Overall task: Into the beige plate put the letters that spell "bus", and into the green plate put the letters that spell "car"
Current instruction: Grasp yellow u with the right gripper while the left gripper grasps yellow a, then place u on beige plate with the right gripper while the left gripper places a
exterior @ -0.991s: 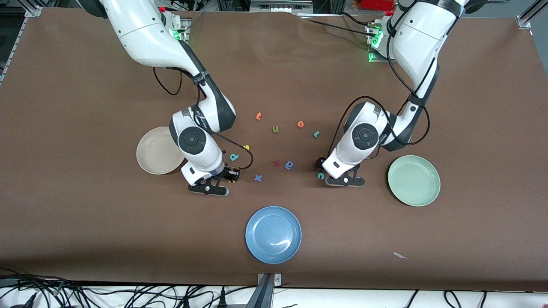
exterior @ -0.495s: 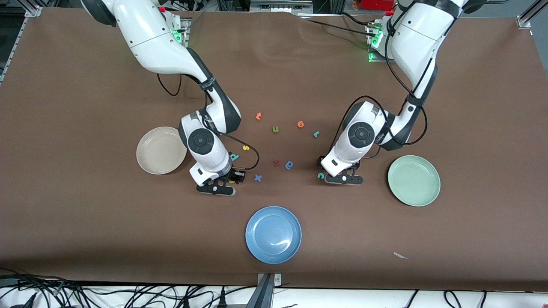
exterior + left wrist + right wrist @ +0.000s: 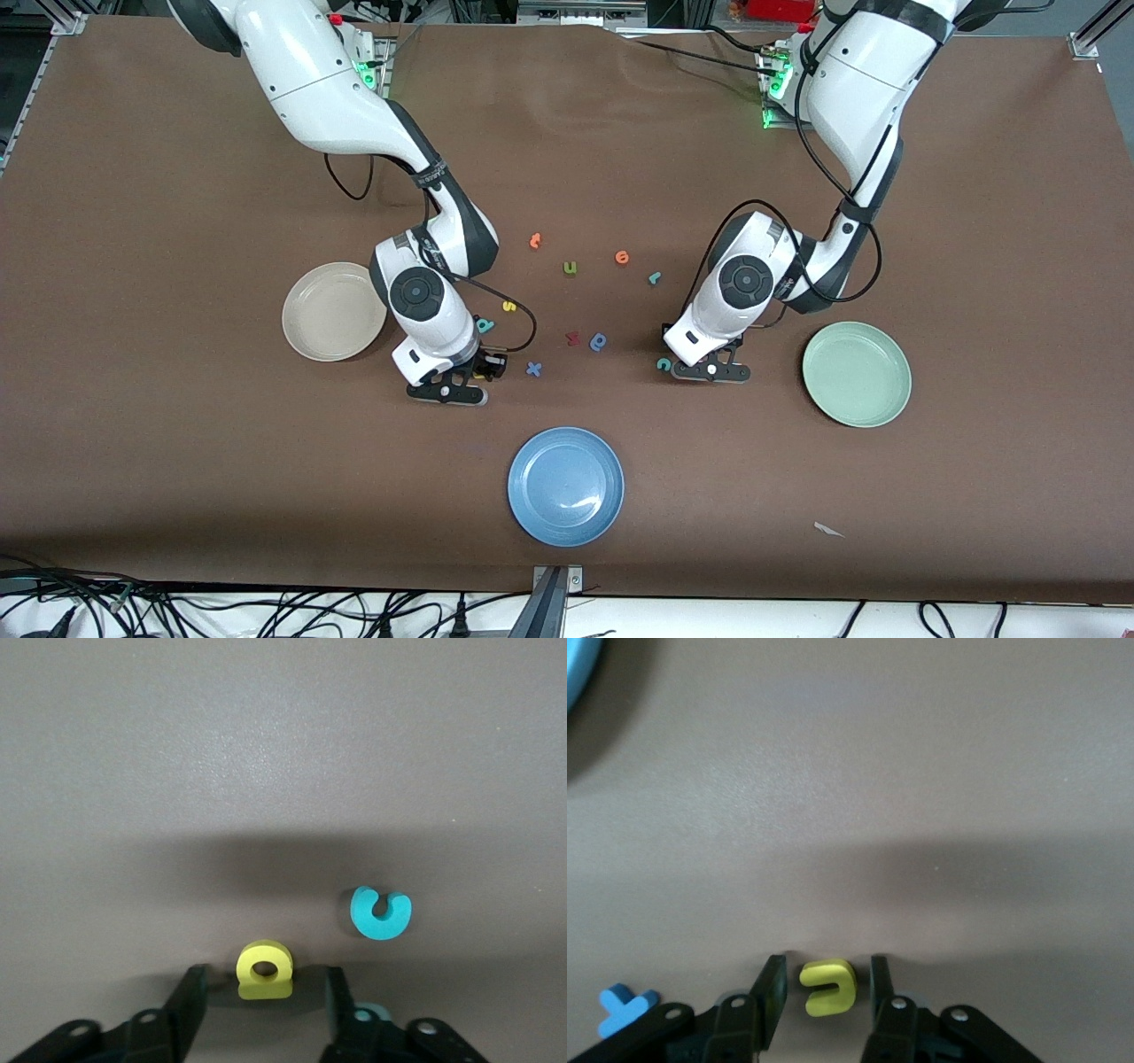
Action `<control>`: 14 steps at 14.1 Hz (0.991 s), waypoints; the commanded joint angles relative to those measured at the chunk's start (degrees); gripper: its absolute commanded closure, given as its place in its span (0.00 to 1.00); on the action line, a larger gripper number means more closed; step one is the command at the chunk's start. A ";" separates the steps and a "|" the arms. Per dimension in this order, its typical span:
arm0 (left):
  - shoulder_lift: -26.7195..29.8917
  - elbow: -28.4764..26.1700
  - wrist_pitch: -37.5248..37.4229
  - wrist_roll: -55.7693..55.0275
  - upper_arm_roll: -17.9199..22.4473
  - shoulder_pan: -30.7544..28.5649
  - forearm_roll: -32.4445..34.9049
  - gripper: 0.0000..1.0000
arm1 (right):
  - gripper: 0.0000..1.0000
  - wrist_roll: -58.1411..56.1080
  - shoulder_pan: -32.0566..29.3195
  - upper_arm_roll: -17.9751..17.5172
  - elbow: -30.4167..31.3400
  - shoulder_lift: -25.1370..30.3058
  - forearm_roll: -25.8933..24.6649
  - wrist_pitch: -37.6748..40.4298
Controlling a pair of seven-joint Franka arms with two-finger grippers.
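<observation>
My right gripper (image 3: 827, 979) is down at the table, open, with the yellow "u" (image 3: 827, 986) lying between its fingers and a small gap on each side. In the front view it (image 3: 483, 365) is beside the beige plate (image 3: 310, 332). The teal "b" (image 3: 484, 325) and yellow "s" (image 3: 508, 306) lie just farther from the camera. My left gripper (image 3: 266, 979) is open around the yellow "a" (image 3: 265, 968), without touching it. The teal "c" (image 3: 382, 912) lies beside it. The teal "r" (image 3: 654, 277) is farther back. The green plate (image 3: 856, 373) is bare.
A blue plate (image 3: 565, 486) sits near the front edge. Loose letters lie between the arms: a blue "x" (image 3: 533, 369), a dark red letter (image 3: 572, 338), a darker blue round letter (image 3: 599, 341), an olive "u" (image 3: 570, 267) and two orange letters (image 3: 534, 240).
The right hand has come down a little over the yellow "u". The left hand has barely moved.
</observation>
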State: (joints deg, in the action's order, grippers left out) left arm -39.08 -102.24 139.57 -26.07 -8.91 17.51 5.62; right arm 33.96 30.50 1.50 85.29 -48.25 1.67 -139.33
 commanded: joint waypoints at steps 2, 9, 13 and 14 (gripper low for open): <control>-0.56 -0.15 0.87 -0.65 0.03 -0.02 1.85 0.51 | 0.80 -0.21 1.14 0.61 -1.53 -1.67 -0.70 -0.24; -1.18 0.38 2.10 -0.65 0.21 -0.11 1.94 0.62 | 0.91 -8.09 -2.36 1.05 -1.80 4.64 0.27 8.78; -1.18 0.38 2.10 -0.65 0.21 -0.02 1.86 0.71 | 0.90 -19.00 -8.34 1.31 7.04 14.29 0.44 17.43; -1.18 0.38 2.10 -0.65 0.21 -0.02 1.85 0.74 | 0.90 -20.50 -9.14 1.83 11.34 17.28 0.44 16.91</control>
State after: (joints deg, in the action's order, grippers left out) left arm -39.17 -102.20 140.02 -26.07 -8.63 17.36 5.69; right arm 17.21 23.03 3.43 86.24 -38.39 1.44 -121.86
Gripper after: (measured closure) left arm 0.705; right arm 0.727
